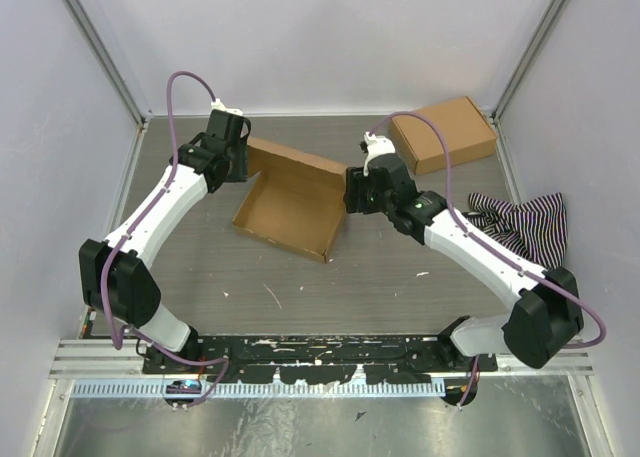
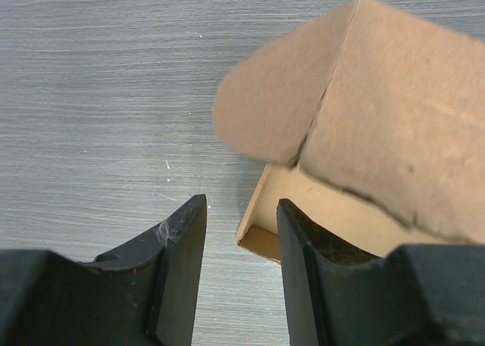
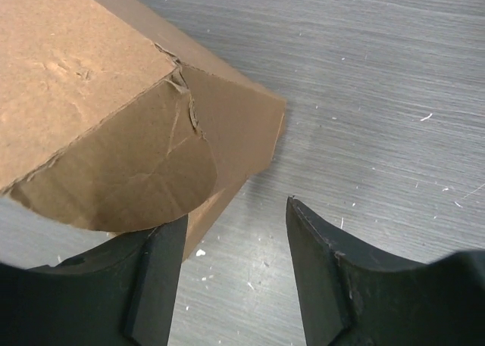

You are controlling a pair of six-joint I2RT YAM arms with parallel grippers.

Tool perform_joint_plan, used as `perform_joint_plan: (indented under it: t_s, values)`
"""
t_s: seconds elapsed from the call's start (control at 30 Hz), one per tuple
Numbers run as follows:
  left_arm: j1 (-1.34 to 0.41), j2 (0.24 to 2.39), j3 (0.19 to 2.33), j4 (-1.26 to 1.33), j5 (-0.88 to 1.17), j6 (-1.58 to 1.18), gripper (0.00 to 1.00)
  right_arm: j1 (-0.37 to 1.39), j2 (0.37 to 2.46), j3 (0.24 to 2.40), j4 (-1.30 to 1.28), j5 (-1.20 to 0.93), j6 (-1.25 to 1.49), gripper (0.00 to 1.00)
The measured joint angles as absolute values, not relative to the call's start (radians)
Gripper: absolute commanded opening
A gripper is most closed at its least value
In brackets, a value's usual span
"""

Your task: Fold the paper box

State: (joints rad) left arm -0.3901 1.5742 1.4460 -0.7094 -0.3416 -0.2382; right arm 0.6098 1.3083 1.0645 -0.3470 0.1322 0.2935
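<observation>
Paper box (image 1: 290, 202), half-formed, on the surface (image 1: 380, 277) between the arms — lid raised. Left jaws and right jaws flank its far corners, part open, empty. Light, stiff card, likely to crease — grip a rounded tab (image 3: 144, 172).

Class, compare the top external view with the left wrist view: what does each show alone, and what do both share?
Top only: the flat carton, striped cloth, right gripper and both arms. Left wrist only: the rounded tab up close and the open gap of the left gripper. Both: the paper box on the grey table.
</observation>
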Motion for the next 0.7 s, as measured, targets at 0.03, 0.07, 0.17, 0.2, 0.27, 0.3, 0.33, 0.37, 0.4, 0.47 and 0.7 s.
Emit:
perform_joint_plan:
  t_s: [0.03, 0.07, 0.17, 0.2, 0.27, 0.3, 0.33, 0.37, 0.4, 0.47, 0.7]
  values:
    - [-0.390, 1.574, 1.446, -0.710, -0.342, -0.238, 0.49, 0.613, 1.321, 1.065, -0.335, 0.149, 0.296, 0.57]
    - [-0.390, 1.574, 1.446, -0.710, -0.341, -0.238, 0.49, 0.617, 1.333, 1.065, -0.321, 0.167, 0.299, 0.56]
    - [-0.390, 1.574, 1.446, -0.710, -0.341, -0.238, 0.49, 0.631, 1.369, 1.066, -0.291, 0.210, 0.308, 0.53]
    - [-0.390, 1.574, 1.446, -0.710, -0.341, -0.238, 0.49, 0.635, 1.380, 1.069, -0.282, 0.223, 0.311, 0.52]
    - [-0.390, 1.574, 1.446, -0.710, -0.340, -0.238, 0.49, 0.643, 1.398, 1.073, -0.264, 0.245, 0.313, 0.51]
    - [-0.390, 1.574, 1.446, -0.710, -0.340, -0.238, 0.49, 0.647, 1.407, 1.074, -0.253, 0.258, 0.314, 0.51]
    - [-0.390, 1.574, 1.446, -0.710, -0.340, -0.238, 0.49, 0.650, 1.412, 1.075, -0.245, 0.267, 0.315, 0.51]
    - [-0.390, 1.573, 1.446, -0.710, -0.340, -0.238, 0.49, 0.655, 1.417, 1.075, -0.235, 0.281, 0.316, 0.51]
    - [-0.390, 1.573, 1.446, -0.710, -0.340, -0.238, 0.49, 0.659, 1.420, 1.074, -0.226, 0.293, 0.316, 0.51]
    - [-0.390, 1.572, 1.446, -0.710, -0.340, -0.237, 0.49, 0.664, 1.421, 1.075, -0.208, 0.311, 0.316, 0.50]
    - [-0.390, 1.562, 1.438, -0.710, -0.348, -0.236, 0.50, 0.669, 1.433, 1.087, -0.181, 0.384, 0.320, 0.02]
